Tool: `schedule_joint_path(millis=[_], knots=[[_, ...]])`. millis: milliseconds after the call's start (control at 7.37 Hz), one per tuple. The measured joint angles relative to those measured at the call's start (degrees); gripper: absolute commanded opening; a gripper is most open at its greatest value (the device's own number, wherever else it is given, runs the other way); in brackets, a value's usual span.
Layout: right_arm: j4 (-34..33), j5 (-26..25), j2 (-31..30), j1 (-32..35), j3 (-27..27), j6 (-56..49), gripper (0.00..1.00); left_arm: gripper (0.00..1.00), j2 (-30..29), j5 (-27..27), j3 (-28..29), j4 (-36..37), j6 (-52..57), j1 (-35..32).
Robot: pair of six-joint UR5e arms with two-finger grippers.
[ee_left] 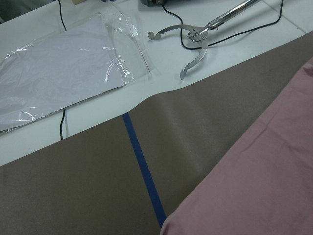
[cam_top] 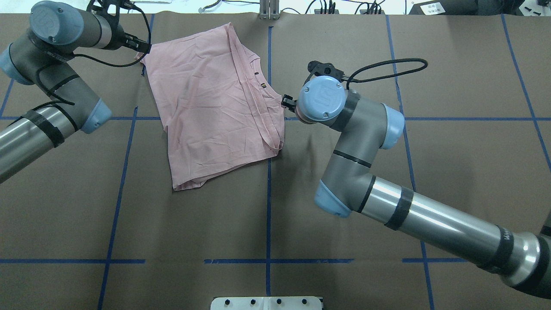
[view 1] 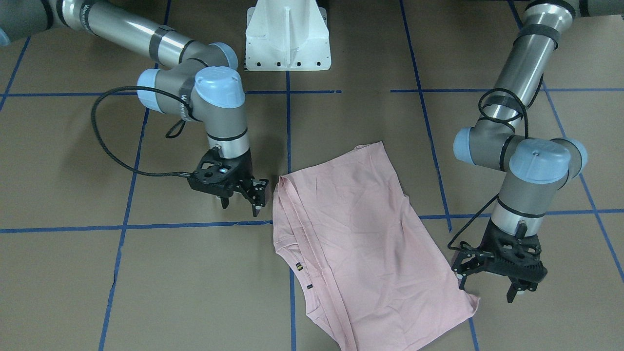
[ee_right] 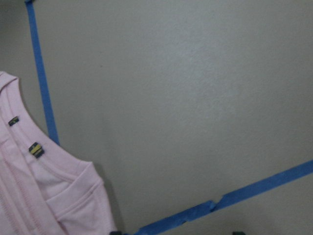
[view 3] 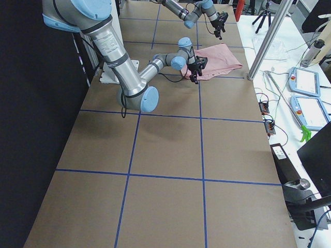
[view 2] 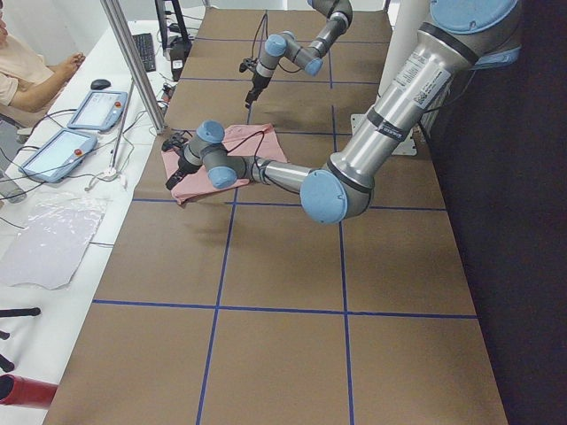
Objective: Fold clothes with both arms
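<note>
**Operator:** Pink cotton lying flat, and neither pincer has hold of it. Why do you stand like that?

**Robot:** I hover at two opposite ends of the T-shirt (view 1: 360, 229) because, as I judge it, a fold needs both ends lifted together. My right pincer (view 1: 241, 201) hangs just beside the layered edge near the neckline (ee_right: 68, 169), fingers spread, nothing between them. My left pincer (view 1: 487, 285) sits at the opposite corner, spread and empty too. Whether one fingertip touches the cloth there, I cannot tell.

**Operator:** Where does the shirt sit?

**Robot:** On the brown counter (view 1: 170, 282), in the half away from my base and a little toward my left side. It lies askew to the blue tape lines (view 1: 122, 226) and crosses them.

**Operator:** And how does it look?

**Robot:** Plain side up; no print shows. It makes a rough four-sided panel, not a spread T shape, so I take it as already doubled once. Along my right pincer's side several hems run stacked and nearly parallel. The neckline curves there, with two small dark-and-yellow tags (view 1: 298, 266) inside it. Fine creases cross the surface, yet the cloth lies flat, and it looks thin and limp. I expect it to sag if I raise only one corner, so I want both grips closed before either arm lifts.
</note>
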Motion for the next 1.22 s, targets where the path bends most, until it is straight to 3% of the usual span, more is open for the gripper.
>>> schedule_joint_path(millis=[407,949,1221], knots=[[0.0,-1.9,7.0,-2.2,-8.5,0.2,0.55,1.0,0.5,-0.1,-0.4,0.0,0.0,0.0],[-0.4,-2.5,8.4,-3.1,-11.2,-3.8,0.48,1.0,0.8,-0.1,-0.4,0.0,0.0,0.0],[-1.2,-3.1,8.4,-3.5,-11.2,-4.3,0.28,1.0,0.8,-0.1,-0.4,0.0,0.0,0.0]])
